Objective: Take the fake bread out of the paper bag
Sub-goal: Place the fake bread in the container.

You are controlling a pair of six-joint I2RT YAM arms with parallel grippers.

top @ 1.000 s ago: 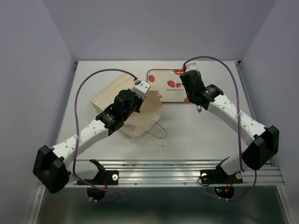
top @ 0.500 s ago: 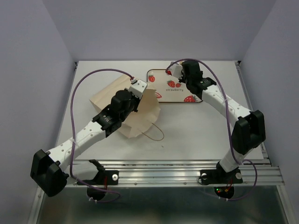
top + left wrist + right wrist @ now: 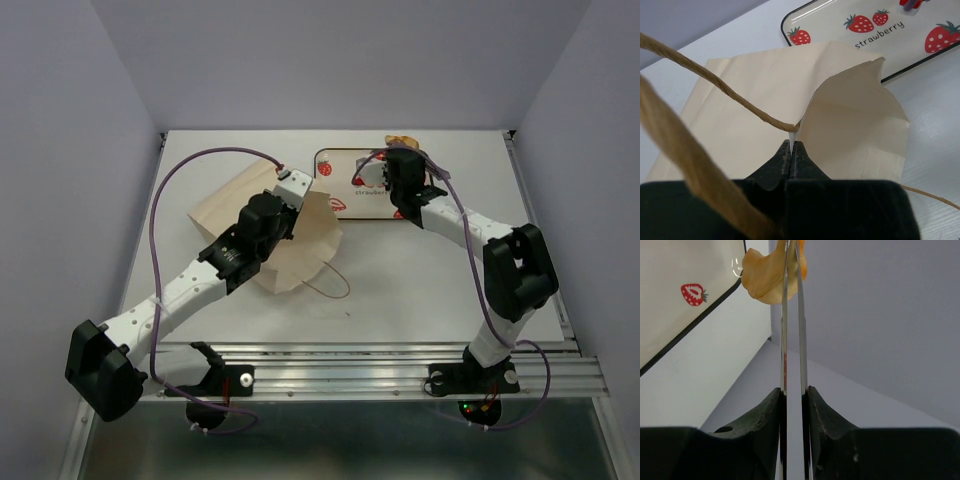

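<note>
The paper bag [image 3: 235, 207] lies flat on the left half of the table, its mouth facing the front right. My left gripper [image 3: 303, 192] is shut on the bag's upper mouth edge [image 3: 805, 115], next to a string handle [image 3: 715, 82], holding the flap raised. My right gripper [image 3: 403, 162] is shut on thin metal tongs [image 3: 785, 340]. The tongs' tips pinch one golden piece of fake bread [image 3: 405, 141], which hangs in the air by the tray's far edge [image 3: 767, 280]. The bag's inside is hidden.
A cream strawberry-patterned tray [image 3: 340, 160] lies at the back centre, just right of the bag [image 3: 840, 35]. A loose string handle [image 3: 335, 285] trails onto the table in front of the bag. Walls enclose the table at back and sides.
My right arm has swung back, and the bread in the tongs now shows at the tray's far edge. The left arm has barely moved.
</note>
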